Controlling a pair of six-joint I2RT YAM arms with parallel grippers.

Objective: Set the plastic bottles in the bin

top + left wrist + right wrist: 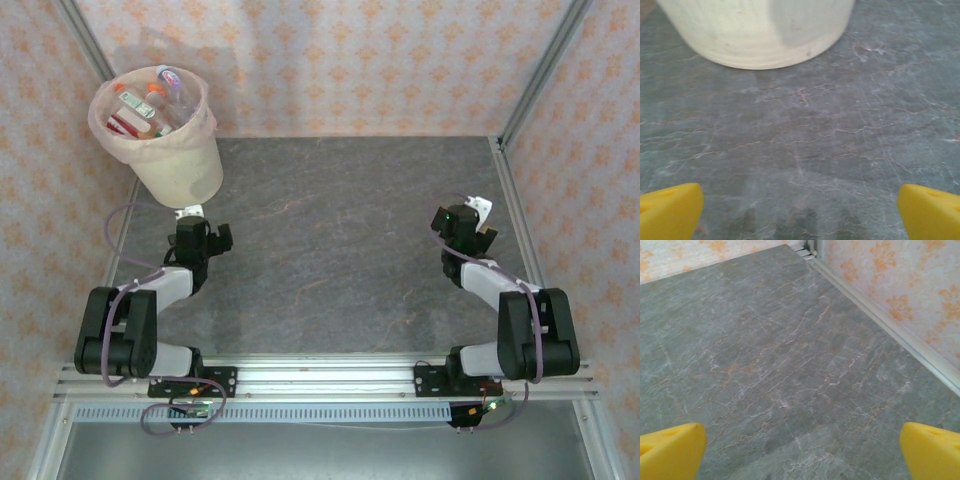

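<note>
The cream-white bin [180,165] with its pinkish bag liner stands at the table's far left corner. Several plastic bottles [148,105] with red, orange and white caps and labels fill it to the rim. My left gripper [190,213] sits just in front of the bin's base, open, with bare table between its yellow fingers [670,210]. In the left wrist view the bin's lower wall [755,35] is close ahead. My right gripper [484,207] rests near the right edge, open, nothing between its yellow fingers [932,450].
The dark grey stone-patterned table [340,250] is framed by aluminium rails, with one rail [890,322] running along the right side close to my right gripper. Patterned walls enclose the back and sides.
</note>
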